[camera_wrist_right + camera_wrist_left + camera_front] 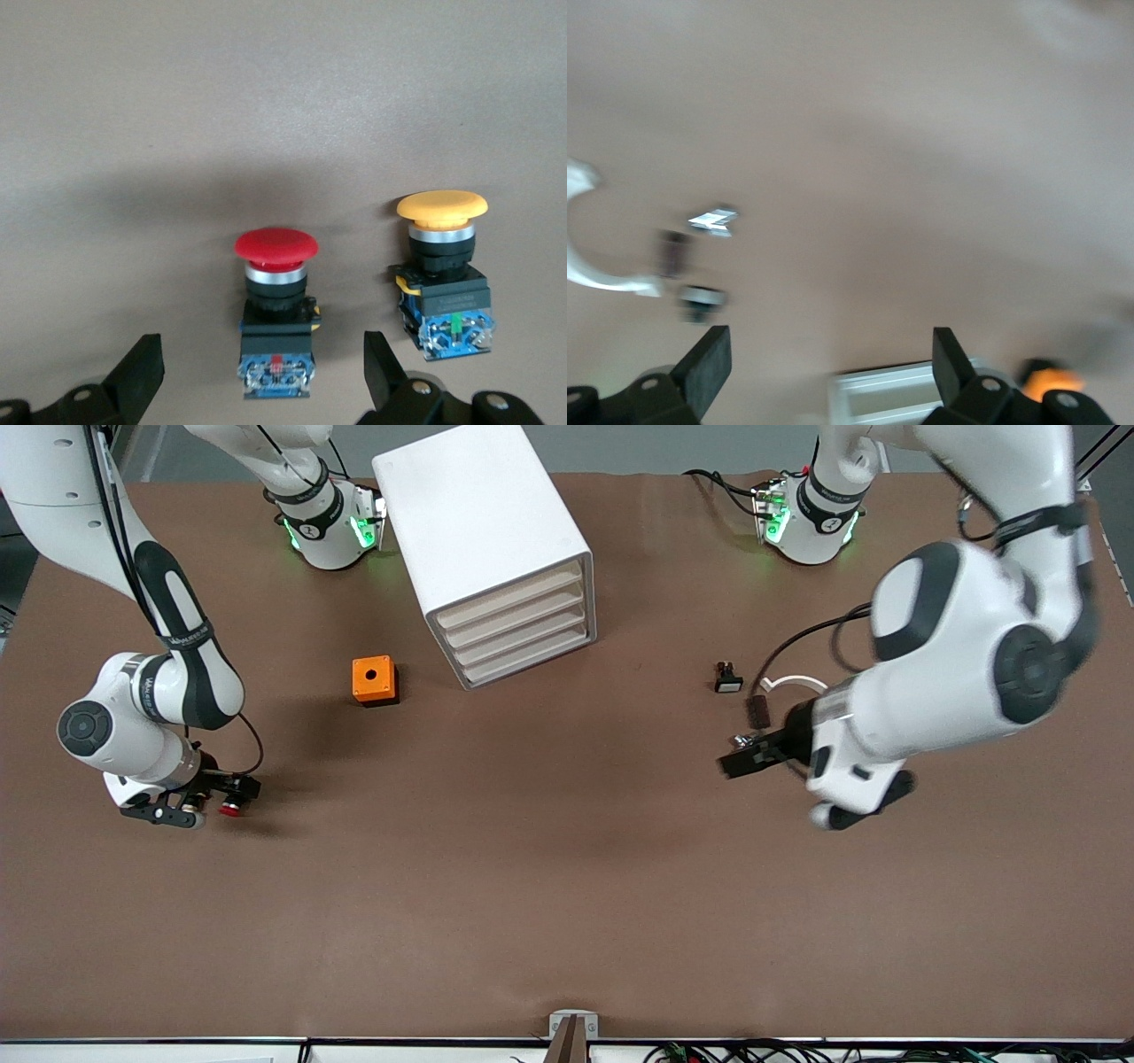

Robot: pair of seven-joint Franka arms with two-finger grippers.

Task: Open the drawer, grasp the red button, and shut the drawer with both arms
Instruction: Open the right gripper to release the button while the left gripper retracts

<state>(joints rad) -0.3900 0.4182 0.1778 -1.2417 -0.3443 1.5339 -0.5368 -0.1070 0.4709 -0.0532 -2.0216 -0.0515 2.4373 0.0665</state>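
Note:
The white cabinet (483,522) stands near the arms' bases, and its top drawer (509,602) is closed like the three below it. The red-capped button (275,297) lies on the table at the right arm's end (230,809). My right gripper (263,372) is open and low over the table (211,801), and the button's blue rear lies between its fingers without touching them. My left gripper (740,762) is open and empty above the table at the left arm's end. Its wrist view (830,363) is blurred and shows the cabinet (904,394) farther off.
A yellow-capped button (443,270) lies beside the red one. An orange cube with a hole (374,680) sits near the cabinet toward the right arm's end. A small black part (728,679) and a white curved piece (793,684) lie near the left gripper.

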